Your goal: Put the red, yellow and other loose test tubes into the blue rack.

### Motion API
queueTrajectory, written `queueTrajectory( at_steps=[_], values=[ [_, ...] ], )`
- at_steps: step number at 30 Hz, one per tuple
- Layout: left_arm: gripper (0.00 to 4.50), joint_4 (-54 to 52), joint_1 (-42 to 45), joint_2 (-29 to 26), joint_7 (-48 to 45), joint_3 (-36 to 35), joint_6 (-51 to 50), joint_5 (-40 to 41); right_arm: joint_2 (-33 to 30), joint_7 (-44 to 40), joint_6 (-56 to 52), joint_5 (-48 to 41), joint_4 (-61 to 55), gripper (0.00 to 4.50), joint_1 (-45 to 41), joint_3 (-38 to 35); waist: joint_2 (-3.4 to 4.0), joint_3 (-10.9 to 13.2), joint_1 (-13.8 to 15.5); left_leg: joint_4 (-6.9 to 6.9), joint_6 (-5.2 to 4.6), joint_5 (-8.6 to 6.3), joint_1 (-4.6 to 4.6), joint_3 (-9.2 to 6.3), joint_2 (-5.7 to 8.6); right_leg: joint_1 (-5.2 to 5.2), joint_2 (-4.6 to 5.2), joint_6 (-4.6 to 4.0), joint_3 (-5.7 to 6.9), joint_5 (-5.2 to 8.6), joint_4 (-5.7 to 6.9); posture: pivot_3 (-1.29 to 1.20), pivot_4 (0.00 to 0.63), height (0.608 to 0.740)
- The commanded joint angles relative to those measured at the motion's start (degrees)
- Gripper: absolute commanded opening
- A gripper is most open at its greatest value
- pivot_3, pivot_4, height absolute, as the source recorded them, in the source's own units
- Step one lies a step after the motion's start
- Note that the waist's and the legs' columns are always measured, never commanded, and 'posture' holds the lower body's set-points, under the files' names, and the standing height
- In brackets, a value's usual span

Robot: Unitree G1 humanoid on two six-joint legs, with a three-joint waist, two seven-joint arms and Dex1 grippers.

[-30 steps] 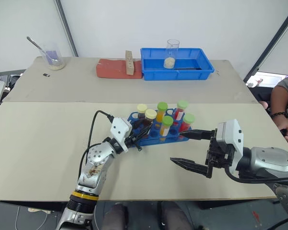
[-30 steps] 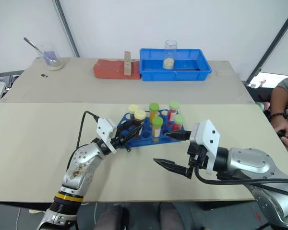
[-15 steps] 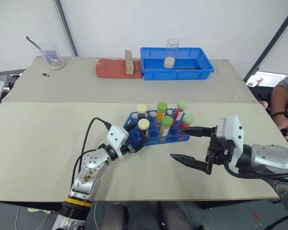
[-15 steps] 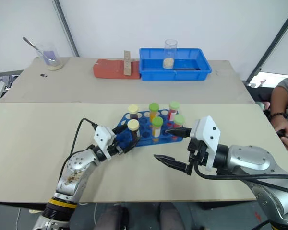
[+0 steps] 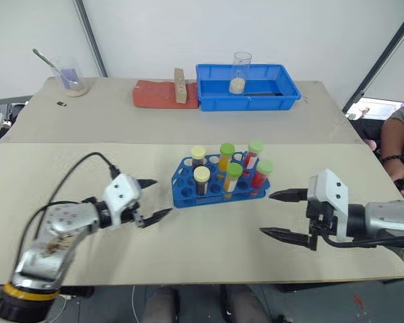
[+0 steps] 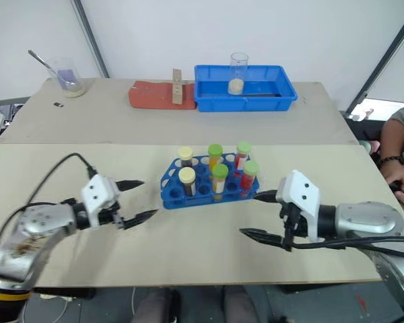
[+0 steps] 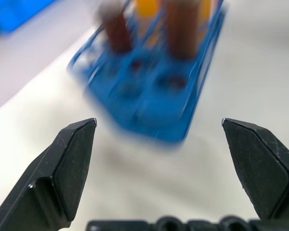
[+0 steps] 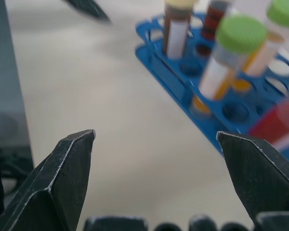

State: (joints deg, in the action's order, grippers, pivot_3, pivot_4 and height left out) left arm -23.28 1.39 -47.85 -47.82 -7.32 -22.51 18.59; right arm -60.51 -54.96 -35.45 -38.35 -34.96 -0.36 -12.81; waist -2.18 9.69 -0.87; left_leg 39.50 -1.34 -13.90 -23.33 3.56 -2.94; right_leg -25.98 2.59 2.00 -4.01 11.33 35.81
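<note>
The blue rack [image 5: 219,187] stands mid-table with several capped tubes upright in its holes. Two of them have cream caps [image 5: 202,175] over dark liquid. The others have green caps [image 5: 233,169] over yellow-orange or red liquid. No tube lies loose on the table. My left gripper [image 5: 161,196] hangs open and empty a short way left of the rack, pointing at it. My right gripper [image 5: 265,213] is open and empty just right of the rack and nearer the front. The left wrist view looks between open fingers at the rack [image 7: 154,91]; the right wrist view looks at the rack [image 8: 221,106] likewise.
At the back stand a large blue tray [image 5: 283,94] holding a glass beaker [image 5: 240,73], a red block [image 5: 155,94] with a wooden piece [image 5: 180,85], and a beaker with a spoon [image 5: 71,76]. A person's arm [image 5: 394,145] is at the right edge.
My left gripper has let go of the cream-capped tube, which now stands in the rack. It opened and drew back to the left. The right gripper moved a little to the right, away from the rack.
</note>
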Motion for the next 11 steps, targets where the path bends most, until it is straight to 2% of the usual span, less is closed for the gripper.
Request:
queueTrajectory(
  at_steps=[1,7,11],
  values=[
    [4.47,-2.2,-4.2,-3.5,-1.5,-9.3,-0.8,0.9,-2.6,-7.1,5.9,2.2,5.0,4.5,0.5,-6.1,-0.01,0.0,0.0,-0.05,0.0,0.0,0.0,0.02,0.0,-0.04,0.0,-0.02,0.0,0.02,0.01,0.0,0.15,0.729],
    [4.47,-2.2,-9.8,-4.2,-2.5,-16.8,-0.8,0.9,-6.0,-13.8,10.1,5.3,14.0,4.5,-1.5,-6.9,0.02,0.0,0.2,-0.15,0.01,0.0,0.05,0.06,-0.01,-0.1,0.01,-0.09,0.01,0.05,0.01,0.0,0.15,0.729],
    [4.47,-3.6,-12.1,-3.1,-2.7,-17.5,-1.0,1.7,-5.9,-14.9,11.5,6.8,16.5,4.5,-4.8,-4.8,0.02,0.0,0.1,-0.21,0.01,0.0,0.04,0.09,-0.02,-0.14,0.01,-0.12,0.0,0.07,0.01,0.0,0.15,0.729]
  ],
)
